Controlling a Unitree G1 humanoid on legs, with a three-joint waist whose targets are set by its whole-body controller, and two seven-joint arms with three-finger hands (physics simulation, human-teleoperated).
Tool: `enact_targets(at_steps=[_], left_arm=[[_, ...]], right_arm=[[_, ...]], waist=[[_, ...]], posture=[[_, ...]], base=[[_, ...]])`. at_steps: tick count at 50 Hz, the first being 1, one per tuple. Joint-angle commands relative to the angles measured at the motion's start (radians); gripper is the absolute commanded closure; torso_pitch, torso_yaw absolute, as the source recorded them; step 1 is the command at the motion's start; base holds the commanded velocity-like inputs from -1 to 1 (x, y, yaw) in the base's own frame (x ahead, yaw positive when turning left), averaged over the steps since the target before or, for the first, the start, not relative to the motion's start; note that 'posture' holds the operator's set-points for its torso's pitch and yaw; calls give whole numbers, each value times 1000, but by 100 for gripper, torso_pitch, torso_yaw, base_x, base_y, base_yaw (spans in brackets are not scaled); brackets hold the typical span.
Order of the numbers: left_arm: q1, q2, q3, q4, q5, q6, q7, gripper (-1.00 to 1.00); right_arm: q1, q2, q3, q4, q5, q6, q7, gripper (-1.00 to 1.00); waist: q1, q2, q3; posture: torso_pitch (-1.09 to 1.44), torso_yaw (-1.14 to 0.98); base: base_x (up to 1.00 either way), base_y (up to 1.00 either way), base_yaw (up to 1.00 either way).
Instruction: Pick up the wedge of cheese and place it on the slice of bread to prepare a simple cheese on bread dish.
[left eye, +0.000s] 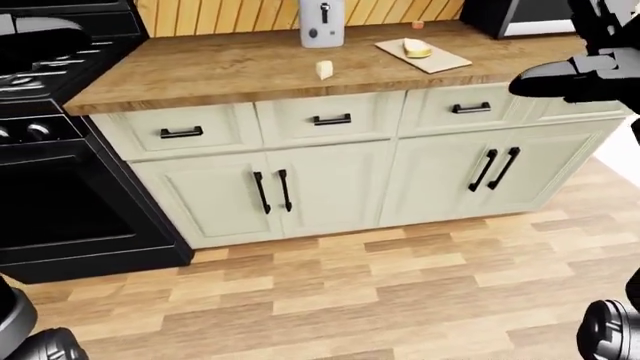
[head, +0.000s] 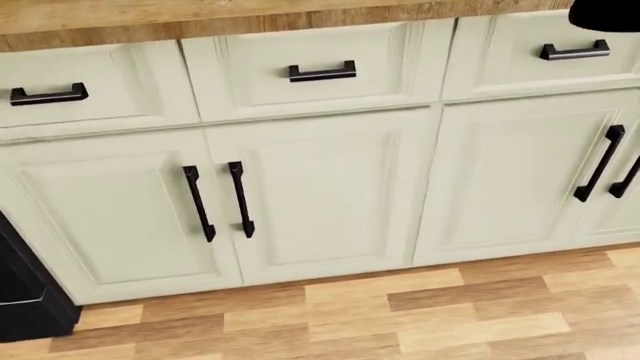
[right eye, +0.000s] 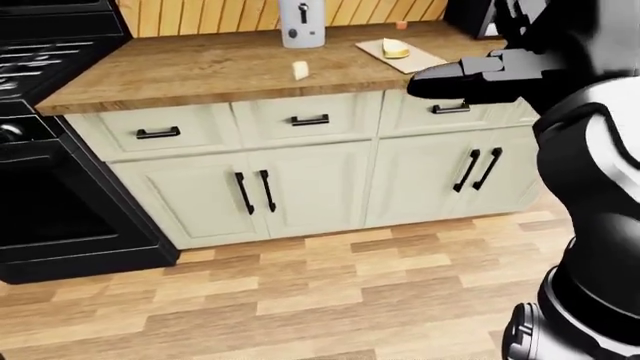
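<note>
The wooden counter (left eye: 250, 67) ran over pale cabinets (left eye: 330, 187), a black stove (left eye: 50, 150) at its left. A cutting board (left eye: 425, 56) carried the slice of bread (left eye: 417, 48). The small cheese wedge (left eye: 324, 70) sat alone mid-counter; it looked light, firm and a little slick, best pinched across its flat sides. The right hand (right eye: 470, 79) hovered empty near the drawers; I couldn't tell its spread.

Bright, even, shadowless simulator light; every view sharp, glare-free.

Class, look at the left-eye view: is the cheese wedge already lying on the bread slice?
No: the cheese wedge sits alone on the countertop, apart from the bread slice.
</note>
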Motion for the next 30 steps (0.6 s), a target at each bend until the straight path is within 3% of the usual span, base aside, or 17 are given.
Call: enact_targets(at_steps=[1, 7, 9, 10, 11, 12, 15, 18, 20, 21, 22, 25, 30], left_arm=[[-32, 15, 0, -31, 4, -26, -9, -100], [-34, 6, -3, -17, 17, -37, -18, -100], [-39, 6, 0, -22, 17, -31, -17, -100], [-39, 7, 1, -23, 16, -30, -17, -100], [-40, 8, 1, -23, 16, -29, -17, -100], [-38, 8, 1, -24, 16, -28, -17, -100], [-37, 5, -2, -25, 20, -29, -17, -100], [-35, 2, -3, -26, 25, -29, -20, -100], [-38, 3, -2, -29, 25, -25, -20, -100], [-39, 3, -3, -30, 26, -24, -20, -100], [-40, 3, -5, -31, 27, -23, -20, -100], [-43, -1, -10, -30, 33, -23, -23, -100], [-45, -3, -7, -29, 37, -21, -27, -100]], right_arm=[[-33, -20, -31, -11, -19, -37, -3, -100], [-34, -13, -28, -9, -31, -36, 5, -100], [-32, -16, -37, -11, -34, -32, 8, -100], [-33, -17, -41, -14, -31, -29, 6, -100], [-34, -17, -41, -16, -30, -27, 5, -100], [-36, -17, -39, -17, -29, -25, 2, -100], [-31, -18, -11, -3, -77, -30, 11, -100], [-39, -8, -3, 1, -122, -10, 23, -100], [-47, -4, -2, 0, -141, 4, 27, -100], [-49, -1, -2, 1, -151, 4, 33, -100], [-51, 3, -4, 0, -156, 5, 39, -100], [-49, 14, 2, -2, -177, 8, 60, -100], [-58, 28, 3, -24, -190, 26, 91, -100]], waist=[[-9, -3, -26], [-11, -59, -13], [-10, -94, -15], [-9, -127, -27], [-18, -85, -18], [-10, -103, -24], [-6, -99, -32], [-24, -43, 2], [-37, 15, -2], [-25, -25, 7], [-15, -28, 0], [-13, -66, -1], [-1, -58, -5]], posture=[[0, 0], [0, 0], [0, 0], [0, 0], [0, 0], [0, 0], [0, 0], [0, 0], [0, 0], [0, 0], [0, 0], [0, 0], [0, 0]], base=[[0, 30, 0], [0, 29, 0], [0, 30, 0], [0, 30, 0], [0, 29, 0], [0, 30, 0], [0, 22, 0], [0, 0, 0], [0, 0, 0], [0, 0, 0], [0, 0, 0], [0, 0, 0], [1, 0, 0]])
